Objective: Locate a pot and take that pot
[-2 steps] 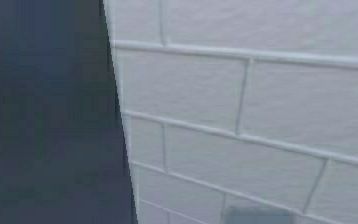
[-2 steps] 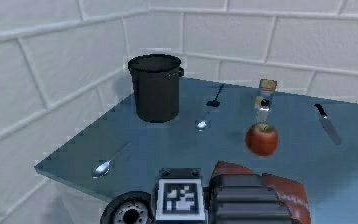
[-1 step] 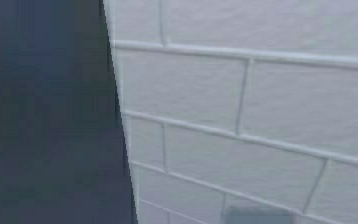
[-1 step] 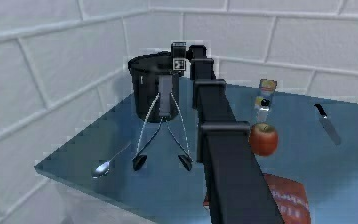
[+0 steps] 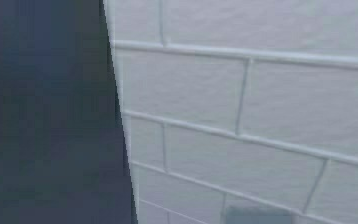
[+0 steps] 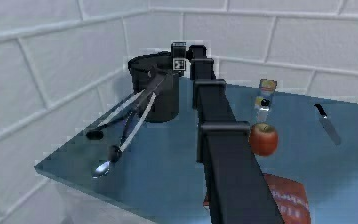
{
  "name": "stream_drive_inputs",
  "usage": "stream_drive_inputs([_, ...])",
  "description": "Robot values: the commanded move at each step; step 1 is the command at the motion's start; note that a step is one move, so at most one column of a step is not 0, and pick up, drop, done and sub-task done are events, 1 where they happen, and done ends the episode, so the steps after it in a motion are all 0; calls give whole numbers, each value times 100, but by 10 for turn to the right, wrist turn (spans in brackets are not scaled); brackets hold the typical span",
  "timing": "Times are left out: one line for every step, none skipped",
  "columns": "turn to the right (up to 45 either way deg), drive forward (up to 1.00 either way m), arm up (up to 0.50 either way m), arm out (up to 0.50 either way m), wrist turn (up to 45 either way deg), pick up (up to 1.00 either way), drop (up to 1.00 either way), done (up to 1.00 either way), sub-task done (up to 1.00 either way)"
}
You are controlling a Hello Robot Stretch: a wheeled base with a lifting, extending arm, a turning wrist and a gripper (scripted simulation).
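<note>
The pot [image 6: 150,86] is dark and round-sided. It stands on the blue-grey countertop [image 6: 162,185] in the far corner, near where 2 white brick walls [image 6: 47,70] meet. My arm [image 6: 219,130] reaches across the counter toward it. My claw [image 6: 109,143] lies at the pot's side, and 2 thin utensils slant from the pot down toward the counter's near-left edge. Because the pot sits on the surface right behind my claw, I cannot tell whether I have a grip on it or on nothing, and the state of the fingers can't be read here.

I see several ways this could go wrong:

- The pot has little room behind it, so a push instead of a grip would shove it against the bricks or tip it.
- A grip on only the curved wall might slip as I lift.
- Just right of my arm sit a red round fruit [image 6: 264,140] and a small bottle [image 6: 267,95], with a knife [image 6: 325,122] farther off. Any turn of my base that swings the arm that way would knock them.
- Ahead, a white brick wall [image 5: 247,110] and a dark panel [image 5: 47,110] look very near, so I judge driving forward would bump them
</note>
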Motion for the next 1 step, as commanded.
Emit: stream_drive_inputs([0,0,0,0,450,0,0,0,0])
